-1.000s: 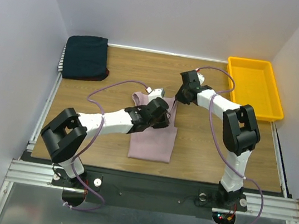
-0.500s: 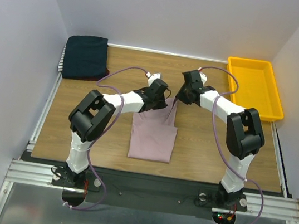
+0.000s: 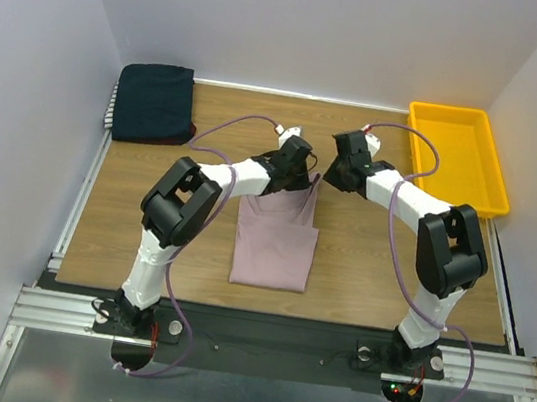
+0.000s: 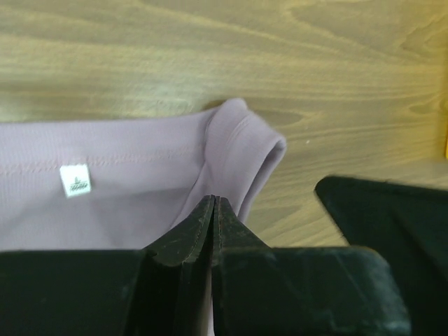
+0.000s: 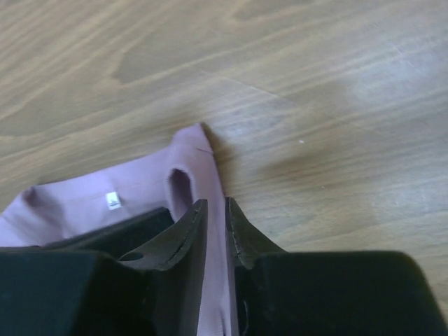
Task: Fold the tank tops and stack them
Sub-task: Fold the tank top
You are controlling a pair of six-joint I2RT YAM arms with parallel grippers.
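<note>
At mid-table, only the left gripper (image 4: 213, 201) pinches the pale dusty-pink soft cloth tank top (image 3: 275, 243).
Left jaws press almost together on one strap; right jaws, a narrow gap apart, are empty just beside it. The top's body lies flat on the brown wooden table (image 3: 192, 240), nearer than the grippers. A folded stack of tops, dark navy uppermost (image 3: 154, 101), sits far left — a yellow rectangular plastic tray (image 3: 453, 148) far right.

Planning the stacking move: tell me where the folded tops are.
In the top view, the folded tops sit in the far left corner of the table, left of the pink top and opposite the yellow tray.
</note>
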